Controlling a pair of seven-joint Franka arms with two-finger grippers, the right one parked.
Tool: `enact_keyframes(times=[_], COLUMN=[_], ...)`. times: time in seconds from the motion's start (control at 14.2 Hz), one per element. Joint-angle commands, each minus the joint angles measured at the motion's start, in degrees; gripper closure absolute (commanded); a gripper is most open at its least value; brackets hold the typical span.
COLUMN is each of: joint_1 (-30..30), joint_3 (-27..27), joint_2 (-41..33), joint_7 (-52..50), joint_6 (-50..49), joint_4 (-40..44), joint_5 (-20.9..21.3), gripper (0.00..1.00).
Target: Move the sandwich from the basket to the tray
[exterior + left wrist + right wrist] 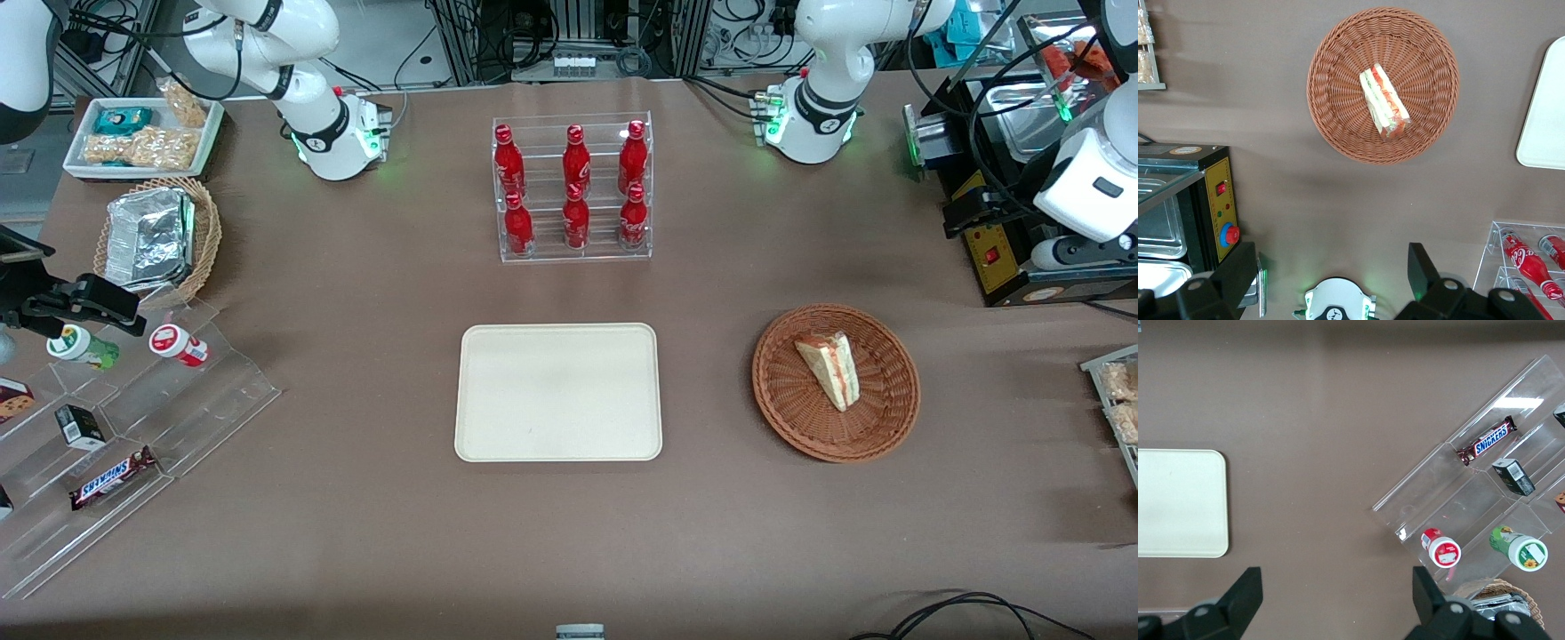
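The sandwich (831, 369) (1383, 100), a pale wedge with red, orange and green layers, lies in the round reddish-brown basket (800, 413) (1338, 120). The cream tray (558, 391) (1546, 113) (1178, 503) sits flat beside the basket, toward the parked arm's end, with nothing on it. My gripper (1331, 270) hangs high over the table, farther from the front camera than the basket and well apart from it. It is open, its two black fingers (1238, 273) spread wide with nothing between them.
A clear rack of red bottles (573, 191) (1531, 267) stands farther back than the tray. A black machine with a yellow panel (991, 249) (1221, 213) sits at the working arm's end. A clear stepped shelf of snacks (133, 418) and a tan foil-filled basket (160, 236) lie toward the parked arm's end.
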Motion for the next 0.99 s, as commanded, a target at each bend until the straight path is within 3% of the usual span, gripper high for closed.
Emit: enact_keyframes(times=[0.0, 0.92], joint_1=[-0.62, -1.85], joint_3=[0.60, -0.36], joint_2=[-0.24, 0.99], joint_7=[0.39, -0.21], joint_6=[-0.37, -0.81], joint_4=[0.06, -0.46], joint_5=[0.47, 0.56], gripper=[0.00, 0.00])
